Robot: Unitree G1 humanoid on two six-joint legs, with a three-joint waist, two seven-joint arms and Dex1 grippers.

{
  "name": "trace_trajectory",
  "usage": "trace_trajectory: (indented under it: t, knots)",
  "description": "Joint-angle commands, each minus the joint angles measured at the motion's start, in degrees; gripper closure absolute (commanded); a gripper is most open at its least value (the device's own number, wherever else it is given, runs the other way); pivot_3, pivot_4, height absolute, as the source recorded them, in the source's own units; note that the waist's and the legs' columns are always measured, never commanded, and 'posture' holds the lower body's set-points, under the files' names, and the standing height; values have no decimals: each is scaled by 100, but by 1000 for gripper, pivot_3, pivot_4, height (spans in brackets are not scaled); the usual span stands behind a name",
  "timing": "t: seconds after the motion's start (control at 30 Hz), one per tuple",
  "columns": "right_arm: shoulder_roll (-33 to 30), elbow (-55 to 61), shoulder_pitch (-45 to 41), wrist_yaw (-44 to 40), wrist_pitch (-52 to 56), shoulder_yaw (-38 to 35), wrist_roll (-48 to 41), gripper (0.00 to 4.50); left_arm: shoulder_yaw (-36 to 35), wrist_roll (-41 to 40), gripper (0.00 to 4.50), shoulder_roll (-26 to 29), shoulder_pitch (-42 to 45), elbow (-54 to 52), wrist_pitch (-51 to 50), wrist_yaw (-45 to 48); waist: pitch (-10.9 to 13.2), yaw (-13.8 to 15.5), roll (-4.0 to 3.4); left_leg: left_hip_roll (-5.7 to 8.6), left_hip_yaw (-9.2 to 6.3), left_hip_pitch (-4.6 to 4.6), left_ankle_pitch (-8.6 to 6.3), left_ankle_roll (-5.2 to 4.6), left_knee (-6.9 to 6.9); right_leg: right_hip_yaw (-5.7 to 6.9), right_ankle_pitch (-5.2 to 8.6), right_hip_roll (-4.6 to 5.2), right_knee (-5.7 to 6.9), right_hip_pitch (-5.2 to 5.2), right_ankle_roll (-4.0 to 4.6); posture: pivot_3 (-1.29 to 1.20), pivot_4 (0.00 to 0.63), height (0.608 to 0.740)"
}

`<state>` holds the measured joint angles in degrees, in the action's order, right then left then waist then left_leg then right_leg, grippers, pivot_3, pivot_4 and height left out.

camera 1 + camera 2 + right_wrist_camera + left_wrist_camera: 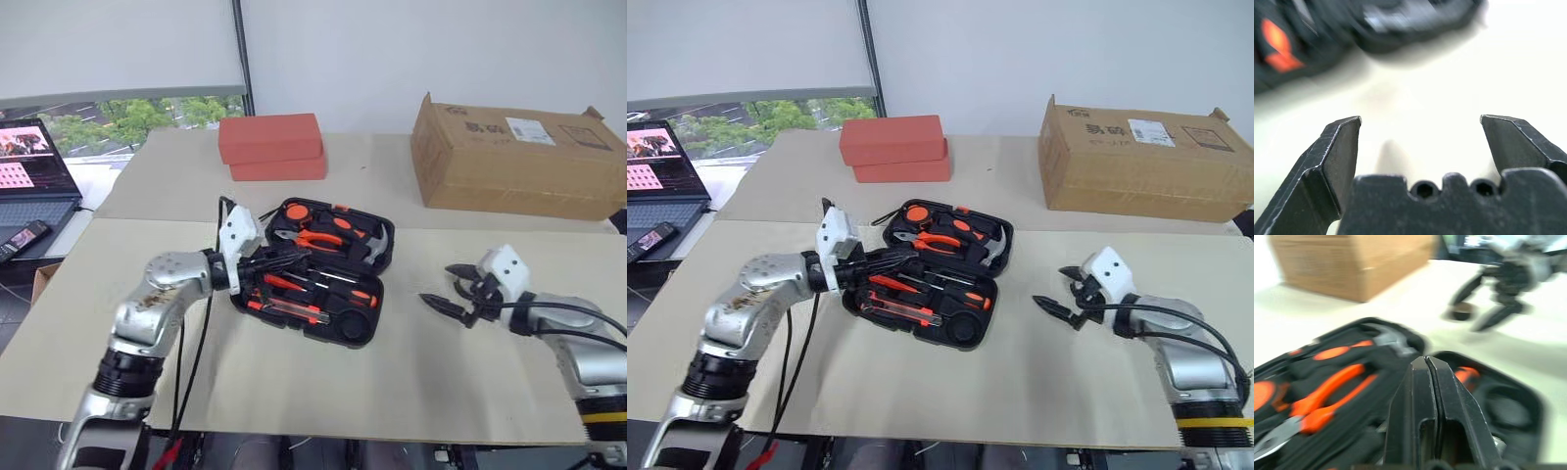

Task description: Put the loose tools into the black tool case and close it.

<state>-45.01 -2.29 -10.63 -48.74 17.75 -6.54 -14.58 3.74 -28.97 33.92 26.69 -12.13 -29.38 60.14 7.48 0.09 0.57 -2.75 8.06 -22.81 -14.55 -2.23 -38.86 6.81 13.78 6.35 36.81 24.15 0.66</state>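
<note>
Risk sits mostly with the left gripper (890,262), which hovers low over the near half of the open case (965,335). Its fingers look pressed together with nothing between them in the left wrist view, and they point across the slotted tools. A careless sweep from there could knock a screwdriver (913,288) out of its slot or catch the raised rim and drag the whole case along the table (1019,382). If any tool sits proud of its slot, the lid would likely jam on closing; the frames do not settle whether every piece is seated. A loose roll of tape is visible on the table by the right gripper.

The right gripper (1065,294) stands wide open and empty, well apart from the case on its right side, with the roll of tape on the table at its fingers.

The case lies open near the table's middle, its far half holding pliers (939,240) and a hammer (994,250). Red boxes (895,147) and a cardboard box (1141,162) stand well behind it, so folding the lid has room. The near table edge is well away from the case; a slight shove toward the robot would not tip it off.
</note>
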Motion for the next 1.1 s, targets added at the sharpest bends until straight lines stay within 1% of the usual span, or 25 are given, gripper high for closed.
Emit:
trace_trajectory:
  t: [0.03, 0.1, 0.13, 0.23, 0.27, 0.3, 0.33, 0.37, 0.4, 0.47, 0.5, 0.6, 0.73, 0.77, 1.07, 1.1]
  knots:
    - [-198, -122, -100, 77, 128, -275, 29, 0, -84, -332, 3181, 396, 216, -443, -318, 395, 6, 5, 2, 0, 0, 0, 1, 1, 0, -1, 4, -2, 0, 0, -6, 0, 150, 711]
    - [-262, -247, -150, 112, 156, -268, 84, 0, -141, -470, 2298, 546, 307, -503, -457, 525, 7, 17, 1, 1, -1, 0, 1, 1, 0, -2, 13, -1, 0, -1, -21, 0, 150, 711]
    - [-292, -261, -150, 54, 216, -251, 57, 0, -143, -474, 2081, 661, 346, -530, -475, 606, 7, 27, 1, 1, -1, 0, 1, 1, -1, -2, 15, -2, 0, -2, -26, 0, 150, 711]
    - [-336, -309, -177, 28, 357, -208, 64, 0, -133, -464, 974, 871, 432, -584, -495, 732, 7, 44, 1, 0, -2, 0, 1, 1, 0, -3, 18, -4, -1, -1, -29, 0, 150, 711]
    - [-344, -329, -192, 45, 373, -196, 93, 0, -131, -481, 459, 901, 452, -595, -513, 743, 7, 47, 1, 0, -2, 0, 1, 1, 1, -4, 18, -4, -1, -1, -30, 0, 150, 711]
    - [-354, -359, -218, 65, 431, -176, 121, 0, -123, -475, 262, 943, 481, -602, -514, 762, 8, 47, 1, 0, -2, 0, 1, 1, 0, -4, 18, -4, -1, -1, -29, 0, 150, 711]
    - [-357, -420, -266, 96, 471, -154, 165, 253, -128, -477, 4, 977, 511, -611, -519, 773, 8, 43, 2, 1, -1, -1, 1, 1, 0, -5, 18, -4, -1, -1, -29, 0, 150, 711]
    - [-351, -485, -318, 126, 497, -136, 206, 538, -137, -477, 0, 997, 537, -619, -513, 775, 9, 43, 2, 1, 0, -1, 1, 1, -1, -6, 17, -4, 0, -1, -30, 0, 150, 711]
    - [-335, -551, -374, 144, 500, -120, 236, 719, -143, -478, 0, 1012, 557, -631, -515, 773, 9, 46, 2, 1, 0, -1, 1, 1, -1, -6, 17, -4, -1, 0, -30, 0, 150, 711]
    - [-304, -632, -455, 139, 481, -92, 289, 1517, -153, -503, 0, 1029, 567, -665, -546, 774, 9, 47, 2, 1, 0, 0, 1, 2, -1, -7, 18, -4, 0, -1, -30, 0, 150, 711]
    - [-291, -657, -488, 136, 471, -78, 305, 1750, -156, -515, 0, 1035, 564, -682, -561, 774, 9, 47, 2, 1, -1, 0, 1, 2, -1, -7, 18, -5, 0, -1, -30, 0, 150, 711]
    - [-266, -719, -555, 126, 502, -34, 337, 2753, -170, -601, 0, 1072, 523, -773, -626, 816, 9, 46, 2, 1, -1, -1, 3, 4, -1, -7, 18, -7, 0, 0, -30, 0, 150, 711]
    - [-263, -773, -590, 129, 586, 36, 365, 4198, -193, -688, 0, 1129, 482, -857, -671, 852, 9, 44, 2, 1, 1, 0, 4, 6, -1, -9, 18, -7, 0, -1, -30, 0, 150, 711]
    - [-267, -783, -599, 144, 625, 50, 370, 4473, -197, -690, 0, 1136, 482, -858, -670, 847, 9, 45, 2, 1, 1, 1, 4, 6, -2, -10, 18, -7, 0, -2, -30, 0, 150, 711]
    - [-247, -615, -709, 199, 624, -25, 302, 4473, -183, -648, 0, 1181, 448, -848, -613, 826, 9, 40, 2, 1, 1, 3, 5, 8, -3, -13, 18, -9, 4, -2, -30, 0, 150, 711]
    - [-287, -417, -730, 72, 634, -26, 220, 4473, -216, -654, 0, 1208, 436, -846, -614, 831, 9, 42, 2, 2, 2, 3, 6, 9, -3, -14, 18, -9, 5, -2, -30, 0, 150, 711]
